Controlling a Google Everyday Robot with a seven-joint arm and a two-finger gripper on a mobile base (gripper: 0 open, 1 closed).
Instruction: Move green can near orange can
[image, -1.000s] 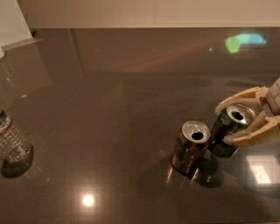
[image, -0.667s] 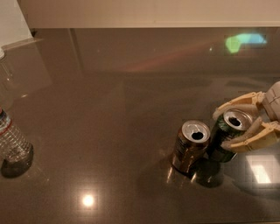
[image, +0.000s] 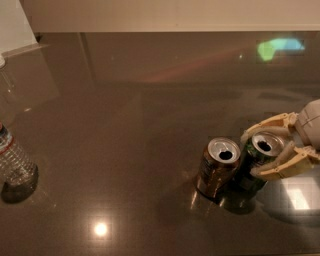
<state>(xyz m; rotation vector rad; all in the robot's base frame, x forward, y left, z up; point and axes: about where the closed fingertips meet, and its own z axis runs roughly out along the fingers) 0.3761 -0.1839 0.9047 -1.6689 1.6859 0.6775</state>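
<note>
The green can (image: 264, 143) stands upright on the dark table at the right, its dark body right beside the orange can (image: 218, 165), touching it or nearly so. The orange can stands upright just to its left, with its silver top open. My gripper (image: 253, 153) reaches in from the right edge. Its two pale fingers (image: 280, 166) sit on either side of the green can, opening near the top.
A clear plastic water bottle (image: 14, 162) stands at the left edge of the table (image: 140, 110). A white wall runs along the far edge. Bright light spots reflect on the table at the front and the far right.
My gripper has carried the green can a little left and toward the front, closing the gap to the orange can. The orange can and the bottle have not moved.
</note>
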